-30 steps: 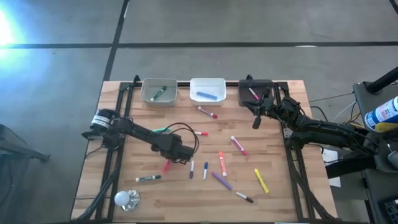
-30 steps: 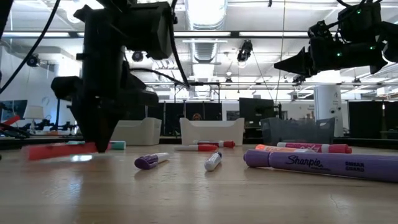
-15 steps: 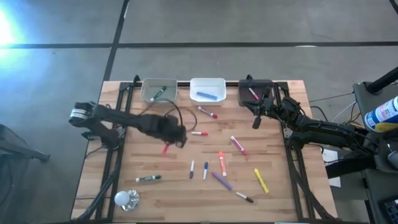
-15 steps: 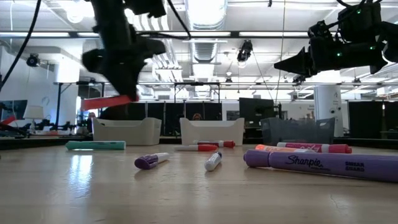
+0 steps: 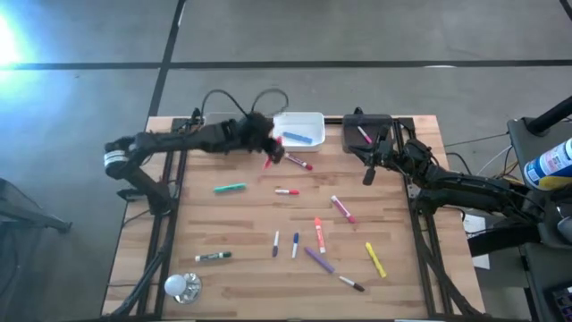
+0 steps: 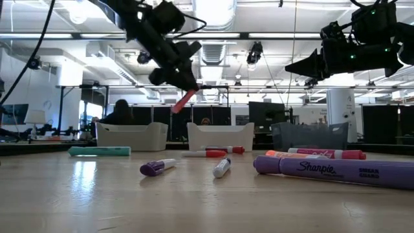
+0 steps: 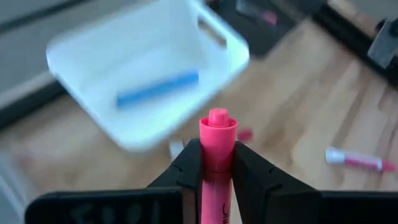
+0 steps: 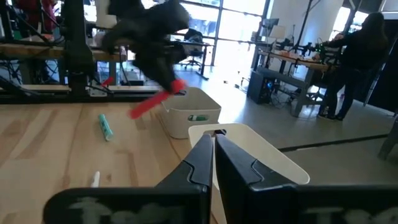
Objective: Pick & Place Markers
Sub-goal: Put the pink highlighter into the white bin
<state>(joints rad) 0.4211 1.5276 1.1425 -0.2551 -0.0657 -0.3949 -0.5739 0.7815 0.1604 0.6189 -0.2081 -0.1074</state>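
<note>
My left gripper (image 5: 268, 148) hangs above the table just in front of the white bin (image 5: 298, 130), shut on a red marker (image 6: 183, 101). A blue marker (image 7: 158, 89) lies in that bin. Several more markers lie flat on the wood, among them a green one (image 5: 230, 188), a pink one (image 5: 342, 208), a yellow one (image 5: 375, 259) and a purple one (image 5: 317, 259). My right gripper (image 5: 368, 174) waits shut in the air by the black bin (image 5: 366, 130), which holds a pink marker. My left gripper (image 7: 217, 149) pinches the red marker between its two fingers. The marker lies across the fingers, and its round end (image 7: 217, 124) pokes out past them. It is lifted clear of the table and slants down below the gripper (image 6: 178, 71).
The clear bin (image 8: 193, 118) with a green marker in it stands left of the white bin, mostly under my left arm in the high view. A white light bulb (image 5: 181, 285) lies at the near left corner. Dark rails run along both table sides.
My left gripper has lifted the red marker off the table's left middle and carried it up, toward the far edge and rightward, to the front of the white bin. The marker has turned from lying level to slanting down. The right arm has kept still.
</note>
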